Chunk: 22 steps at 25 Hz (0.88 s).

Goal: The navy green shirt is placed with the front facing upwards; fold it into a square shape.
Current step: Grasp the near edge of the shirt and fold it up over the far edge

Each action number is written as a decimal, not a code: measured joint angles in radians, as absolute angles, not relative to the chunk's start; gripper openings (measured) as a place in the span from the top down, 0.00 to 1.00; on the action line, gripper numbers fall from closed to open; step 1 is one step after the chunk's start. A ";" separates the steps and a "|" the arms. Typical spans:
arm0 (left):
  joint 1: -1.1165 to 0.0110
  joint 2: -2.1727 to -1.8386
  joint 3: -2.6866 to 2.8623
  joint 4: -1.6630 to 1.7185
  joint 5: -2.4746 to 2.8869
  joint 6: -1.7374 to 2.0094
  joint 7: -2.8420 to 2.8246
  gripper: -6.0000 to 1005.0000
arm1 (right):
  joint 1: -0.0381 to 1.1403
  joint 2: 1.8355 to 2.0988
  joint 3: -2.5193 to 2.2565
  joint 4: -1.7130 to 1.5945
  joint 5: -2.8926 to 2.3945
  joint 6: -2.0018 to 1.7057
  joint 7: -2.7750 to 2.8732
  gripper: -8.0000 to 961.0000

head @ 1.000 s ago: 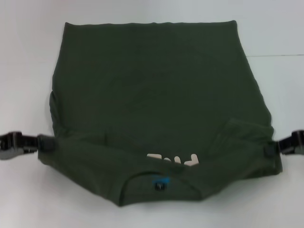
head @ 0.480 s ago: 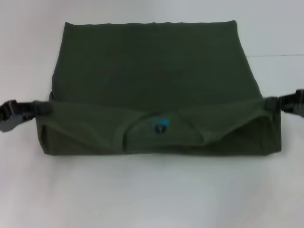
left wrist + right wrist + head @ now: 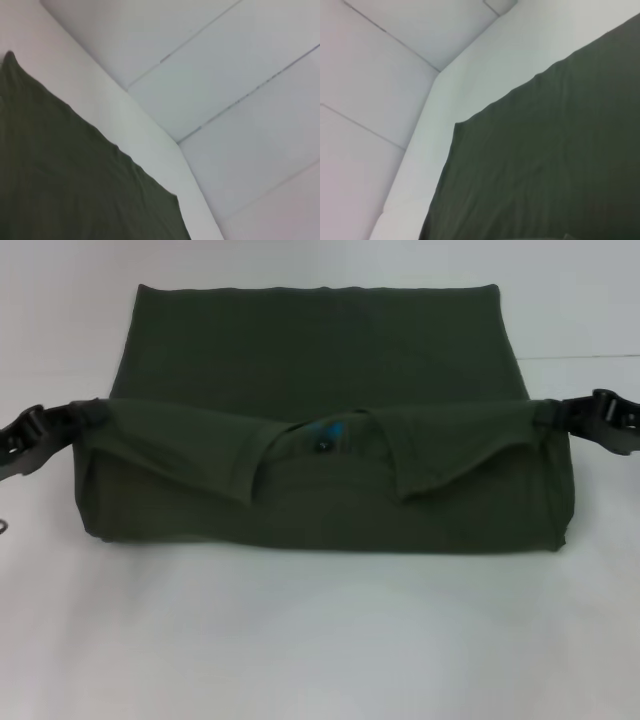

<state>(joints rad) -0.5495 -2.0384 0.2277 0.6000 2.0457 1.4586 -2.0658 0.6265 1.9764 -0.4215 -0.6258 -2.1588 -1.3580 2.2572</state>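
The shirt lay on the white table. Its collar edge was lifted mid-fold, the left gripper and right gripper each pinched shut on a corner. Beyond lay flat cloth; next, seemingly, carry that edge to the far hem.

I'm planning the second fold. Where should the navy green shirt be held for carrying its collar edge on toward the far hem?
Probably the navy green shirt at the two ends of its lifted collar edge, each approached from its own outer side, as the left gripper and right gripper do: held there, the edge hangs fairly level.
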 joint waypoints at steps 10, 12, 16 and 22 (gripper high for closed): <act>-0.590 -2.107 0.233 0.591 1.961 1.308 -1.938 0.92 | 0.639 2.006 -0.424 -0.626 -2.087 -1.223 2.221 0.96; -0.603 -2.121 0.233 0.590 1.954 1.280 -1.914 0.92 | 0.647 2.012 -0.424 -0.624 -2.082 -1.199 2.215 0.96; -0.625 -2.145 0.235 0.582 1.927 1.226 -1.855 0.92 | 0.660 2.028 -0.423 -0.624 -2.077 -1.144 2.200 0.96; -0.660 -2.152 0.237 0.531 1.868 1.150 -1.771 0.92 | 0.671 2.049 -0.425 -0.620 -2.070 -1.053 2.188 0.96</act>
<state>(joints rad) -0.6598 -2.1520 0.2370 0.5309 1.8681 1.1495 -1.7708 0.6708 2.0487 -0.4253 -0.6199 -2.0704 -1.0534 2.1885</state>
